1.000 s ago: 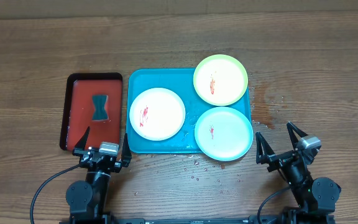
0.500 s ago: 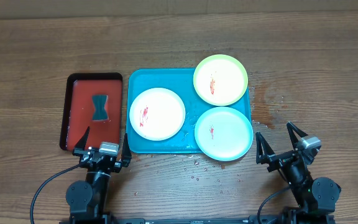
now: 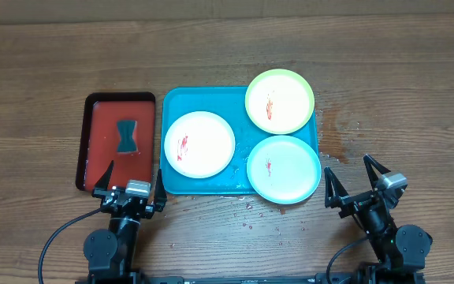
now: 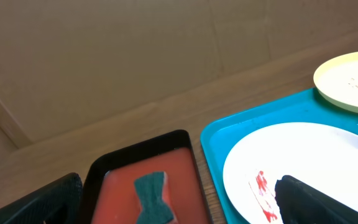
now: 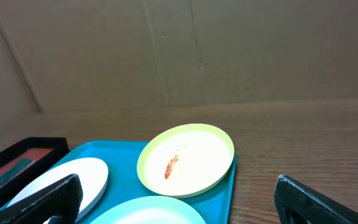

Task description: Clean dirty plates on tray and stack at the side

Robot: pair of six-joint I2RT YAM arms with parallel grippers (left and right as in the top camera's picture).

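overhead view, with wrist views in support. we see the left gripper (image 3: 135,172) with its fingers spread wide and holding nothing, poised at the near end of the red tray (image 3: 101,118). on that tray lies a dark teal bow-tie-shaped pad (image 3: 127,136), which we take for the wiper. the right gripper (image 3: 348,166) is likewise spread and empty, just beside the near right corner of the turquoise tray (image 3: 199,99).

all three plates sit on that tray, each with a red smear: the white plate (image 3: 199,144) at its left, the yellow-green plate (image 3: 280,101) at the far right, the mint plate (image 3: 284,169) at the near right. the two right-hand plates overhang the rim.

we judge no cleaning begun. the hazards follow from this layout:
- a low reach by the right arm may clip the overhanging mint plate and tip it off.
- a light, shallow plate wiped without the other arm pinning it will likely skate.
- the droplets (image 3: 251,207) on the table (image 3: 46,55) may let a stacked plate slide.
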